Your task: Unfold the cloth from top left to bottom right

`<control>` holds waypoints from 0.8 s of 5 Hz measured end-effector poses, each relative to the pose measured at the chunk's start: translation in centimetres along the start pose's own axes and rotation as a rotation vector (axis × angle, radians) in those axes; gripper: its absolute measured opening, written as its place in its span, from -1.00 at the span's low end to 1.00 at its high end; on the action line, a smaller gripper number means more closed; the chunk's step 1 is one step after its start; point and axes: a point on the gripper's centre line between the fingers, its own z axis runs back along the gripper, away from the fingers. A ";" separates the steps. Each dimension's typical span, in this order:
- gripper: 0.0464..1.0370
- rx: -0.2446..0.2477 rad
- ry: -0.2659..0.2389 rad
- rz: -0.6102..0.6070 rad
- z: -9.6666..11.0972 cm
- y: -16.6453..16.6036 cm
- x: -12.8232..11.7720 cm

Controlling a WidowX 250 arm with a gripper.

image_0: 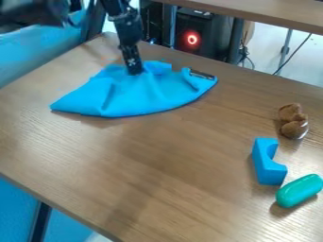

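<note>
On your cloth, a dark strip (202, 74) with pale marks sits near the right corner; the marks are too small to make out.

The bright blue fabric cloth (142, 97) lies rumpled in a rough fan at the upper left of your brown wood-grain table (157, 160), near its far edge, with folds running down from the top. Your black two-finger gripper (133, 70) points straight down at the cloth's upper middle; whether it is released, clenched or grasping fabric, you cannot tell.

At the table's right are a fuzzy brown lumpy object (292, 120), a smooth blue block with a curved notch (266, 163) and, just beside the block's lower end, a glossy green capsule-shaped object (300, 190).

Behind the table you have a second wooden surface (271, 13), a dark case with a glowing red ring (191, 38) and a pale floor (268, 52).
</note>
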 end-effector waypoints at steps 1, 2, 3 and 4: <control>-0.99 0.023 -0.048 -0.038 2.6 -1.9 0.9; -0.99 0.041 -0.075 -0.072 3.9 -3.5 1.2; -0.99 0.028 -0.058 -0.083 3.2 -4.8 0.6; -0.99 0.029 -0.021 -0.125 2.8 -7.0 1.5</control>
